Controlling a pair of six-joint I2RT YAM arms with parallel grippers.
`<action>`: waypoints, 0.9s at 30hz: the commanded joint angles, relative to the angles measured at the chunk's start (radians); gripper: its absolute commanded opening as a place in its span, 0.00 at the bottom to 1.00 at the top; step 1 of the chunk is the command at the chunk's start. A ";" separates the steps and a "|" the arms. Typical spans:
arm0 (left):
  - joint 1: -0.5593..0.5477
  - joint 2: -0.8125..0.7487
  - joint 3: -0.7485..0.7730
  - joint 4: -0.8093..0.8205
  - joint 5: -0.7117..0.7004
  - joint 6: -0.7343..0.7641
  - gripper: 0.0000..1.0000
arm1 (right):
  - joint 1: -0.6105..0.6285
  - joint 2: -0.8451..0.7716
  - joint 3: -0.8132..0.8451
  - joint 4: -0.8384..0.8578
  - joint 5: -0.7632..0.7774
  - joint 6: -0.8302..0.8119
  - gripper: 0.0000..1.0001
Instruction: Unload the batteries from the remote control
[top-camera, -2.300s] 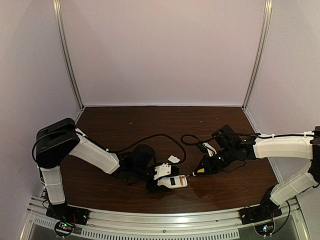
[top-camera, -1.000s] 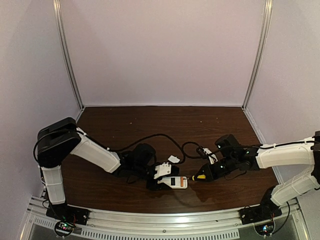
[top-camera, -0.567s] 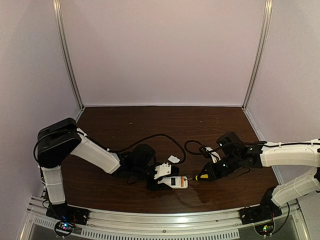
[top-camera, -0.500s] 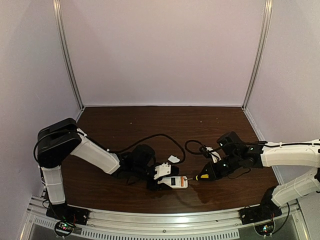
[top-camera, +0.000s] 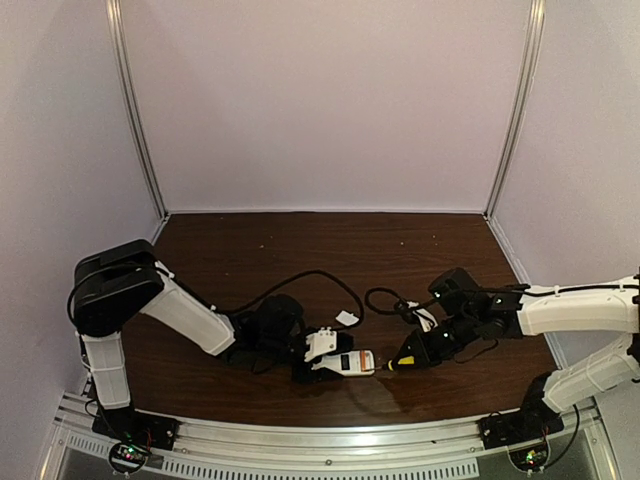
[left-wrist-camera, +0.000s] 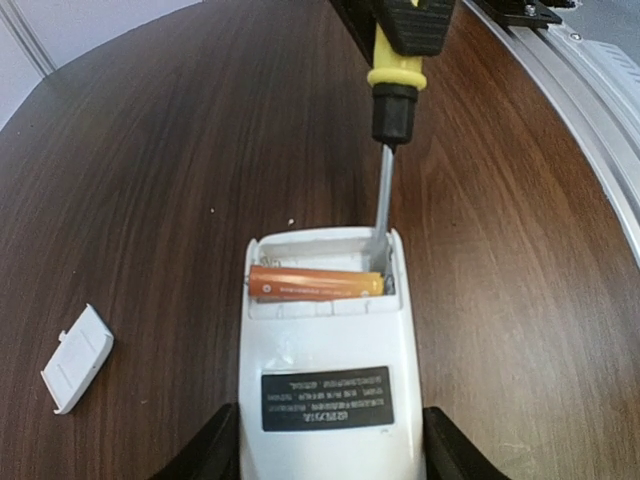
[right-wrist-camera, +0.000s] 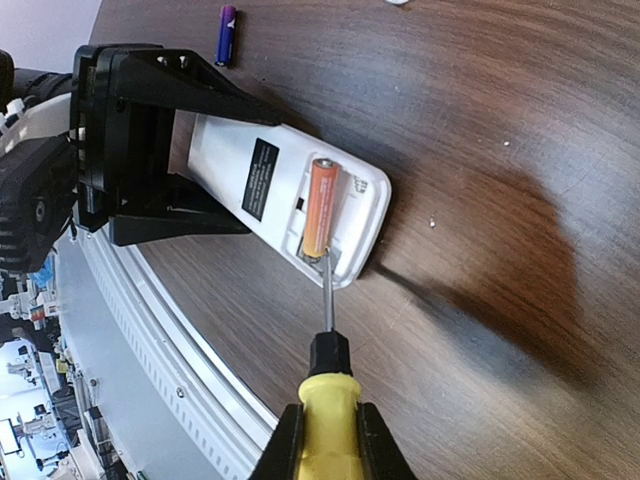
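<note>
1. Right gripper sits at the bottom centre of its wrist view. Its two black fingers are closed tightly on the handle of the yellow-handled screwdriver with a thin metal shaft.
2. The shaft runs up the frame, and its tip sits inside the open battery bay, against the lower end of the orange cylindrical battery.
3. That bay is at the end of the flat white rectangular plastic remote control. The orange battery lies crosswise in it.
4. Left gripper clamps the remote's long sides at the bottom of its own view, one black finger on each edge. The label faces up.
5. In the top view the left arm lies low across the dark brown wooden table from the lower left. Its gripper is at lower centre.
6. The right arm stretches in low from the right edge, with its gripper pointing left at the remote.
7. Only the right wrist view shows a blue-purple cylindrical battery. It lies on the table at the upper left, beyond the left gripper.
8. The left wrist view shows a small white square lid piece at lower left, apart from the remote. In the top view it lies just above the remote.
</note>
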 joint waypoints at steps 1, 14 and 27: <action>-0.003 -0.019 -0.036 0.039 -0.032 -0.014 0.31 | 0.020 0.016 0.015 -0.009 -0.023 0.016 0.00; -0.002 -0.024 -0.054 0.100 -0.032 -0.035 0.28 | 0.020 0.080 -0.030 0.177 -0.077 0.102 0.00; -0.002 -0.034 -0.048 0.107 -0.024 -0.043 0.26 | 0.020 0.102 -0.060 0.220 -0.125 0.210 0.00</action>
